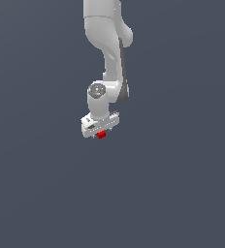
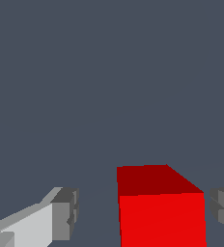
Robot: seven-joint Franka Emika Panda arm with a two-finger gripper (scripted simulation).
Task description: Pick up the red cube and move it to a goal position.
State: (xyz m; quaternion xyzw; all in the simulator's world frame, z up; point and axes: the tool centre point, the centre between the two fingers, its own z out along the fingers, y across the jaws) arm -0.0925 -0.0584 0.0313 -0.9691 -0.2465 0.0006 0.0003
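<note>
The arm [image 1: 107, 43] is glossy white, built of rounded, swollen segments, with a dark grey strip down one side of the lower link. A round grey cap with darker marks sits on the wrist joint [image 1: 97, 90]. Below it the tool [image 1: 100, 127] has a flat white block body bearing small dark marks — its fingers [image 2: 34, 226] are white bars ending in grey, blocky, notched pads [image 2: 66, 213].

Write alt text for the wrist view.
A bright red cube sits between the two grey fingertips of the gripper, with a visible gap on each side. Behind it there is only plain dark grey-blue background.
</note>
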